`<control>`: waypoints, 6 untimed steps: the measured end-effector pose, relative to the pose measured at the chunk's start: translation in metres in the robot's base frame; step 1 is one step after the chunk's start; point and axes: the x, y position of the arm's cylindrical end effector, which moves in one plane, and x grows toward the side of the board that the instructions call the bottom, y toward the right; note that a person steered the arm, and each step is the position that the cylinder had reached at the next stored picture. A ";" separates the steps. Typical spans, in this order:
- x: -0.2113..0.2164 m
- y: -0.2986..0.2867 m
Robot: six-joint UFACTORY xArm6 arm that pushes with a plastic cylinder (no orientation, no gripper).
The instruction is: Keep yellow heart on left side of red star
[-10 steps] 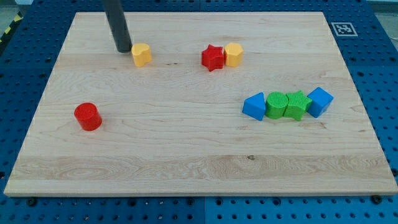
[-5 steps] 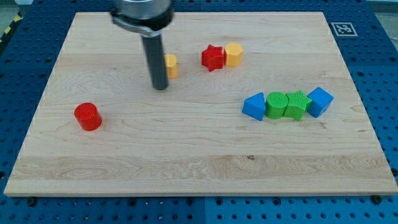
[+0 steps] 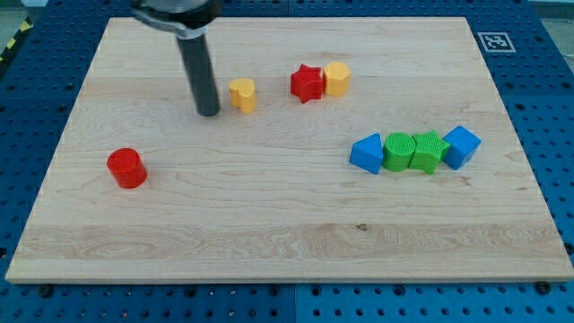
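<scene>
A yellow heart block (image 3: 242,93) lies on the wooden board (image 3: 269,206), to the left of the red star (image 3: 307,83), with a gap between them. A yellow hexagon block (image 3: 337,79) touches the star's right side. My tip (image 3: 208,113) rests on the board just left of the yellow heart and slightly below it, a small gap apart. The dark rod rises from it toward the view's top.
A red cylinder (image 3: 126,168) stands at the view's left. At the right, a row of blocks touches: a blue block (image 3: 366,153), a green cylinder (image 3: 398,151), a green star (image 3: 428,151), a blue block (image 3: 461,146). A marker tag (image 3: 494,41) sits at the top right corner.
The yellow heart has moved right and slightly down, closer to the red star. My tip swept right and down past it, then came back a little to the left.
</scene>
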 end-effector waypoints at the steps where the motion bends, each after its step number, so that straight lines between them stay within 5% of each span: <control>1: -0.007 0.035; 3: -0.007 -0.013; 6: -0.034 0.041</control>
